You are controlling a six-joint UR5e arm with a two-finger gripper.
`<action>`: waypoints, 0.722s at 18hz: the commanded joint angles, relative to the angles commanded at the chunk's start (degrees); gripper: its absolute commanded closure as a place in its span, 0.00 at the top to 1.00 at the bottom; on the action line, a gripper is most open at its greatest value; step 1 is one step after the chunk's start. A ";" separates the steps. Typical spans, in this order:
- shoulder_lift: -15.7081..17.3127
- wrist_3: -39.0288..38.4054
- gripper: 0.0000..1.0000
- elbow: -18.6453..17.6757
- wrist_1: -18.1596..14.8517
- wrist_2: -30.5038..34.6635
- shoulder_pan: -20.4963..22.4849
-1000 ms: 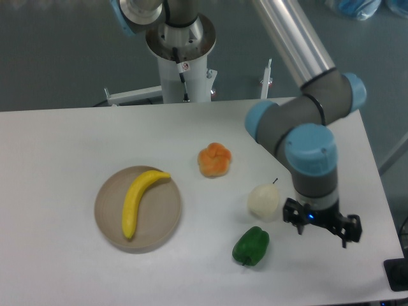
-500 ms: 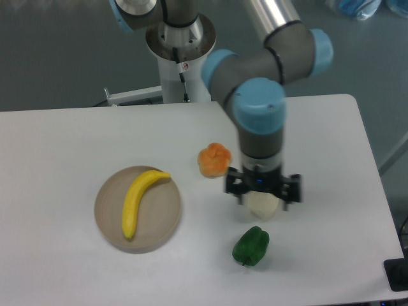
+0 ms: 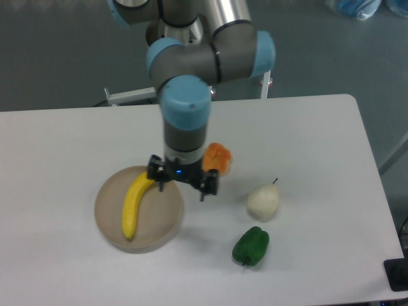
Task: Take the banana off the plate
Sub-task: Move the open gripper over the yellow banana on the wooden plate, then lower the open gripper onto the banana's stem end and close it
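The bright yellow banana (image 3: 134, 203) lies on the round beige-tan plate (image 3: 112, 231) at the table's left. Its upper tip points toward the gripper and is partly covered by it. My gripper (image 3: 183, 183) hangs over the plate's right rim, just right of the banana's upper end. Its fingers are spread apart and hold nothing.
An orange fruit (image 3: 219, 157) sits just right of the gripper, partly behind the arm. A pale pear (image 3: 263, 201) and a green bell pepper (image 3: 251, 245) lie further right. The robot's base column (image 3: 185, 19) stands behind the table.
The arm has swung left across the table, from beside the pear to over the plate's right rim. The objects have not moved.
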 joint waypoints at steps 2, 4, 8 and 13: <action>-0.44 0.00 1.00 -2.82 4.40 3.15 -2.18; -1.40 0.00 1.00 -3.79 5.64 4.92 -3.87; -1.94 -1.49 1.00 -3.97 5.65 5.37 -5.71; -2.90 -3.42 1.00 -4.76 5.74 5.63 -8.78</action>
